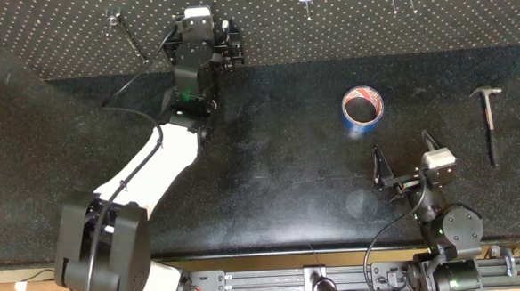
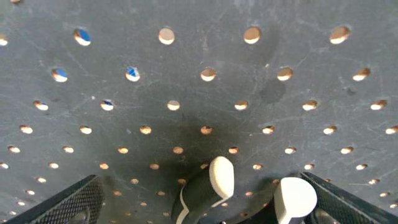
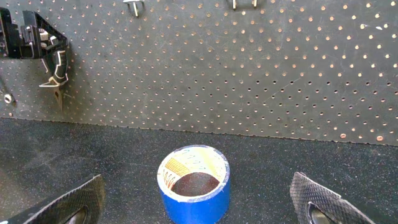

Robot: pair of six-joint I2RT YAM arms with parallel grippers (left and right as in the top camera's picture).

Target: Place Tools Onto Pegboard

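Pincer (image 1: 226, 42) of outstretched left arm faces pegboard (image 1: 343, 30) closely.

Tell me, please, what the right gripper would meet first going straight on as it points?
Probably the blue tape roll, centred ahead of the right gripper, whose jaws stand open; the pegboard stands behind it. Height is unclear, so it might pass above.
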